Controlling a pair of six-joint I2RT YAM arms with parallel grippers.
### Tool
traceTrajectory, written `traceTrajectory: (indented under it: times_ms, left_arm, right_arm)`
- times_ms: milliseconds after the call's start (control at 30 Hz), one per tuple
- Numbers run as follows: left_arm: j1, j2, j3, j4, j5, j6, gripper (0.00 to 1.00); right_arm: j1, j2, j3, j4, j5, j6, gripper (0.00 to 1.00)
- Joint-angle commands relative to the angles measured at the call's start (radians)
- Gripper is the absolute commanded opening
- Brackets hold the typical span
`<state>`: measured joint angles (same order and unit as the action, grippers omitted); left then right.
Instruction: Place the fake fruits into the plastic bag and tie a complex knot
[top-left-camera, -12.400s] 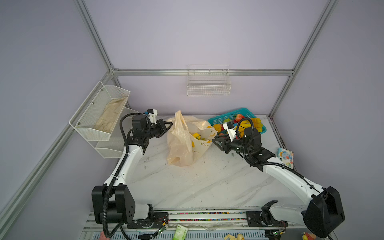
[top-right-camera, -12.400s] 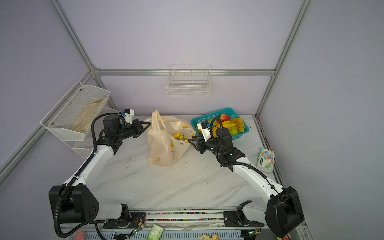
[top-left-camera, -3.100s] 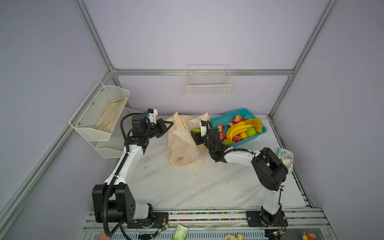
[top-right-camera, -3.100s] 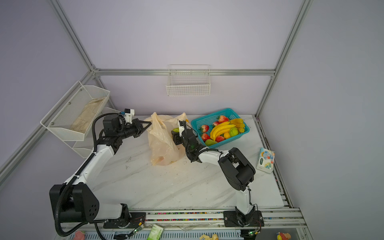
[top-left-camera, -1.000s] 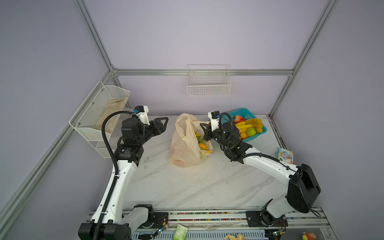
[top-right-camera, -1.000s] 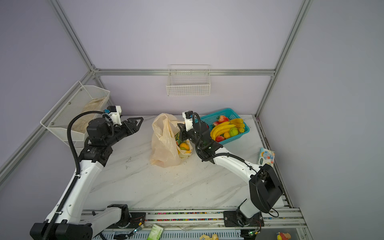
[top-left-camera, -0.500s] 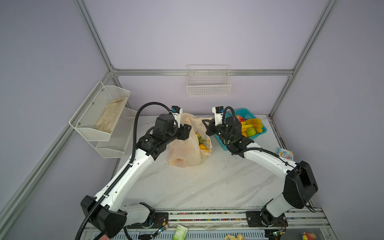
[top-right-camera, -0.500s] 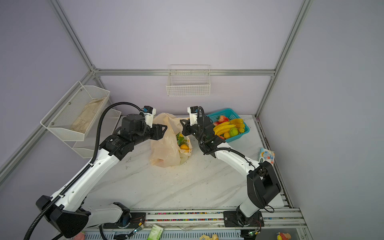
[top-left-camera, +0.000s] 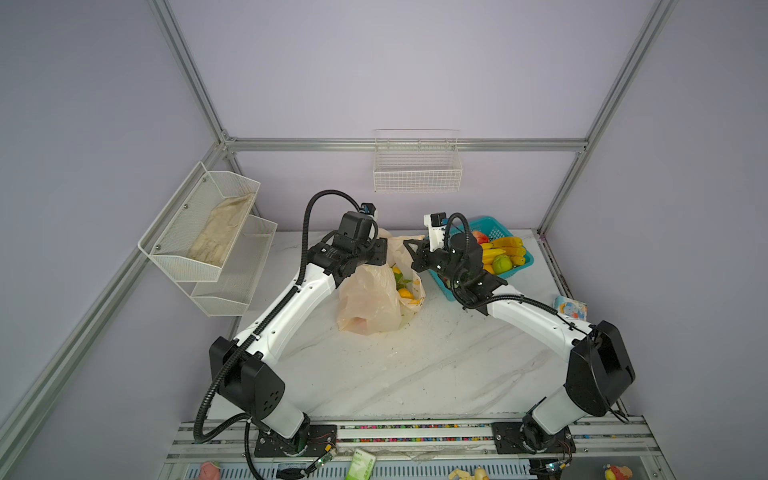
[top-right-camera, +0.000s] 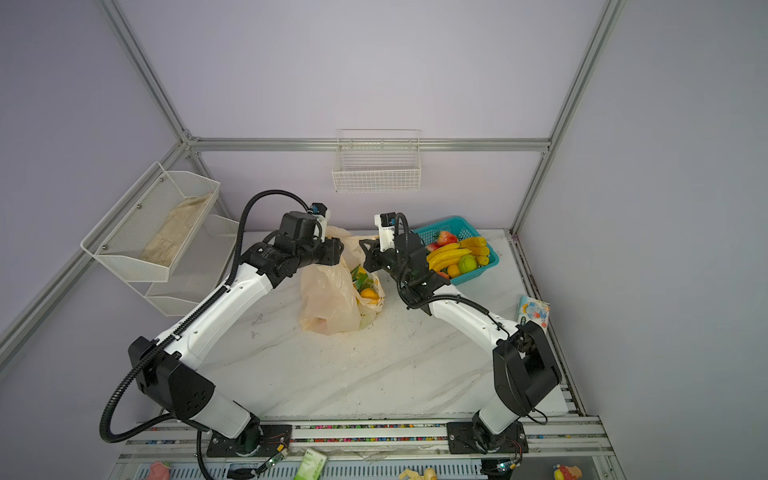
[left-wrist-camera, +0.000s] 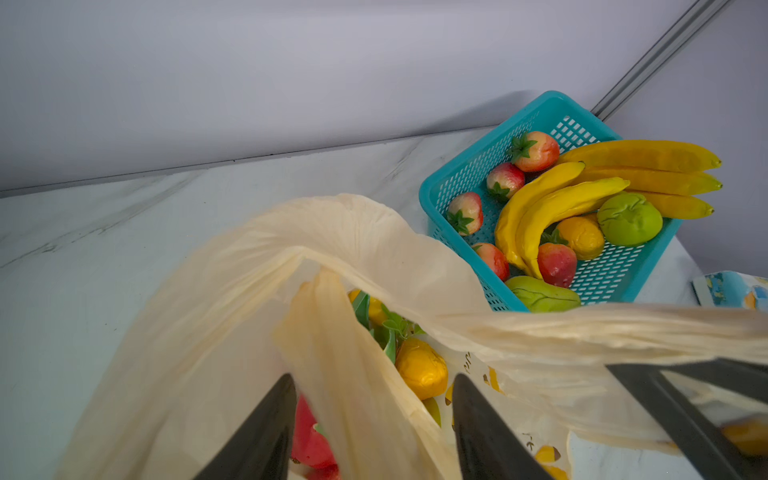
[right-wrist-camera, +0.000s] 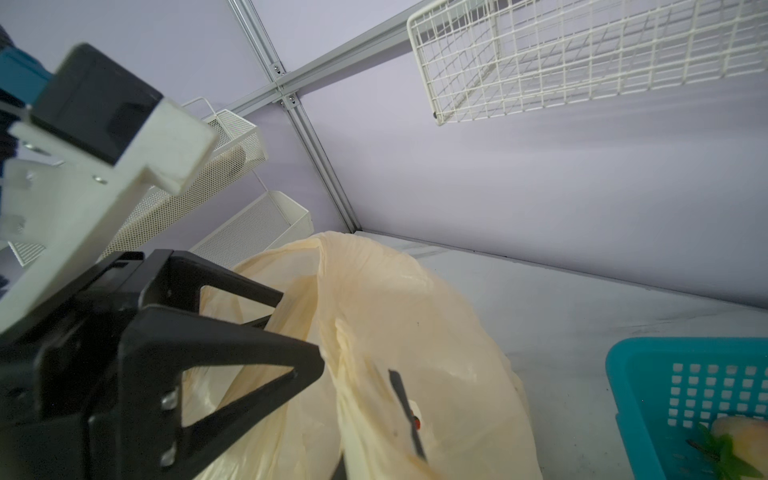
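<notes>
The plastic bag (top-left-camera: 368, 299) (top-right-camera: 328, 303) stands open on the marble table, with an orange fruit (left-wrist-camera: 422, 368) and a pink one (left-wrist-camera: 309, 432) inside. My right gripper (top-left-camera: 411, 249) is shut on one handle (left-wrist-camera: 623, 328) and pulls it taut towards the basket. My left gripper (left-wrist-camera: 372, 378) (top-left-camera: 383, 254) is open at the bag's mouth, and the other handle strip (left-wrist-camera: 332, 340) lies loose between its fingers. The handles are apart; no knot is in view. More fake fruits (left-wrist-camera: 552, 203), among them bananas, strawberries and green ones, lie in the teal basket (top-left-camera: 525, 266).
The teal basket (top-right-camera: 492, 259) is just behind my right wrist. White wire shelves (top-left-camera: 208, 241) hang on the left wall and a wire basket (top-left-camera: 417, 166) on the back wall. A small colourful packet (top-left-camera: 570, 307) lies at the table's right edge.
Over the last second my left gripper swung in from left of the bag to its mouth, around the loose handle. My right gripper kept its hold and shifted slightly back.
</notes>
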<state>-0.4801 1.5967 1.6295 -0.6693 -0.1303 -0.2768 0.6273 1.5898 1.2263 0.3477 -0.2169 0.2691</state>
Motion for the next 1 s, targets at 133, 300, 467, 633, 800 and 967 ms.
traceTrajectory:
  times_ms: [133,300,467,633,800,967]
  left_arm:
    - [-0.002,0.050,0.109,0.028,-0.040,-0.017,0.43]
    - [-0.002,-0.067,0.005,0.148,-0.036,-0.079,0.12]
    - [0.072,-0.417,-0.430,0.736,0.124,-0.279,0.00]
    - [0.216,-0.477,-0.551,1.047,0.335,-0.463,0.00]
    - [0.306,-0.432,-0.495,1.100,0.422,-0.515,0.00]
    - [0.340,-0.367,-0.467,1.116,0.481,-0.517,0.00]
  right_arm:
    - [-0.011,0.012,0.018,0.039,0.017,0.017,0.00]
    - [-0.046,-0.026,0.014,0.033,0.048,0.036,0.00]
    - [-0.063,-0.133,0.014,0.075,0.009,0.034,0.00]
    - [-0.061,-0.266,0.031,0.059,-0.040,0.036,0.00]
    - [-0.060,-0.395,-0.015,0.067,-0.048,0.063,0.00]
    - [-0.048,-0.466,-0.058,0.031,-0.081,0.086,0.00]
